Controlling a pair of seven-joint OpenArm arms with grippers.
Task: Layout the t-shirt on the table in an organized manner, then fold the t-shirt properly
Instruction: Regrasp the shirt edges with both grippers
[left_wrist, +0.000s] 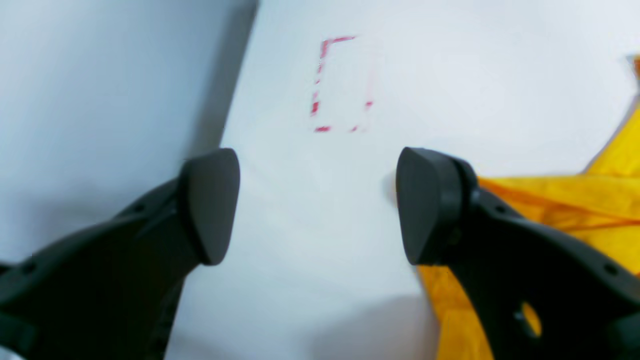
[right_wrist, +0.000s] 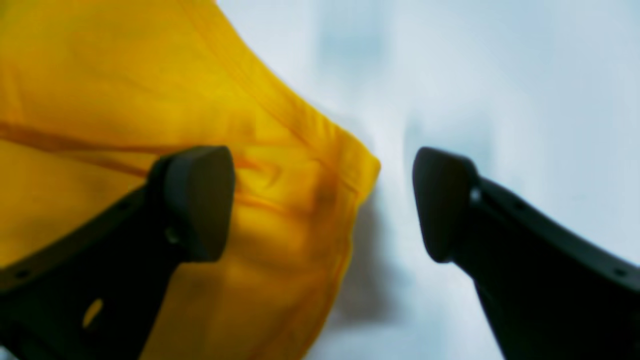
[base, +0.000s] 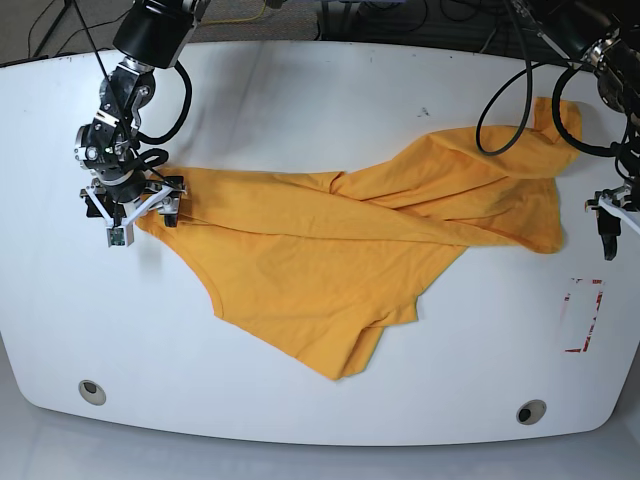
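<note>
The orange-yellow t-shirt (base: 330, 250) lies crumpled and twisted across the white table (base: 300, 80), with one end at the left and another at the far right. My right gripper (base: 140, 215) stands open at the shirt's left end. In the right wrist view its jaws (right_wrist: 320, 202) straddle a cloth corner (right_wrist: 280, 150), one finger (right_wrist: 200, 200) over the fabric, the other over bare table. My left gripper (base: 607, 240) hangs open just right of the shirt. In the left wrist view the left gripper (left_wrist: 320, 205) has only table between its fingers, with cloth (left_wrist: 575, 200) beside the right finger (left_wrist: 430, 205).
A red-outlined rectangle (base: 583, 315) is marked near the table's right edge, also seen ahead of the left gripper (left_wrist: 342, 82). Two round grey grommets (base: 91, 391) (base: 530, 411) sit near the front edge. Black cables (base: 500, 90) hang over the back right.
</note>
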